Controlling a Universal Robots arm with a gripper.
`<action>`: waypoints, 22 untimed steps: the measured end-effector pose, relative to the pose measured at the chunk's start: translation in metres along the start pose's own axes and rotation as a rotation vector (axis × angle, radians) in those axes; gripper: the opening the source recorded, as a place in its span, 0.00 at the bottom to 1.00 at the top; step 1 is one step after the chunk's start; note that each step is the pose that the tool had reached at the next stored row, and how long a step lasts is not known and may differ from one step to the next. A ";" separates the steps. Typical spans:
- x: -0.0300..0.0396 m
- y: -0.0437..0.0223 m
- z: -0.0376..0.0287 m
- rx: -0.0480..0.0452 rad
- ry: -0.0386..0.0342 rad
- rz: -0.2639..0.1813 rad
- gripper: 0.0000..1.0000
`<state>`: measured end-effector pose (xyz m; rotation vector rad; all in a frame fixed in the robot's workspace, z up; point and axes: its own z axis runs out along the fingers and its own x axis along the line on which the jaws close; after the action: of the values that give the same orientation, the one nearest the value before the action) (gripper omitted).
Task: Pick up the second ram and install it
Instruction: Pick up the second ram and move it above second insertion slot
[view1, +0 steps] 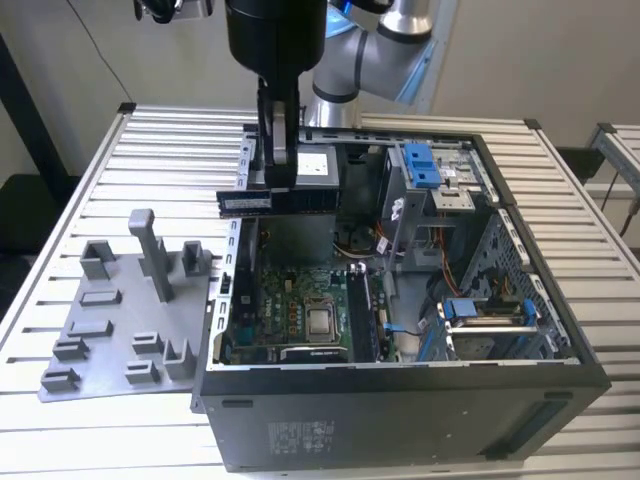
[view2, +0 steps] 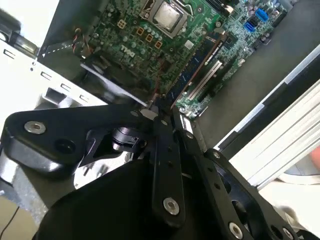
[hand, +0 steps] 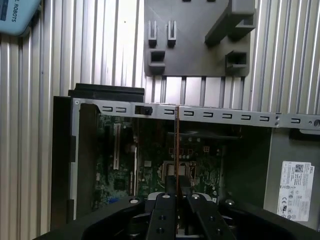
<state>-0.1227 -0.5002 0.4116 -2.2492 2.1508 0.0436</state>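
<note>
Second ram (view1: 250, 203), clamped in claw (view1: 283, 178), hangs above case rim (view1: 400, 372).

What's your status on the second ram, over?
Gripper jaws shut on the second ram. Ram held over the open computer case, not seated. Nothing seen blocking.

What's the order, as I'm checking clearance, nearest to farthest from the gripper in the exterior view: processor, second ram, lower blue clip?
1. Second ram, held in the gripper.
2. Processor, below on the motherboard.
3. Lower blue clip, toward the exterior view's right.
</note>
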 end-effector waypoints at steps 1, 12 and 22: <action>0.0001 -0.0025 0.0000 0.0001 0.0000 0.000 0.14; 0.0013 -0.0280 0.0000 0.0000 -0.0001 0.000 0.14; 0.0023 -0.0510 0.0000 0.0000 0.0000 0.000 0.14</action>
<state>-0.0716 -0.5002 0.4116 -2.2492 2.1508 0.0436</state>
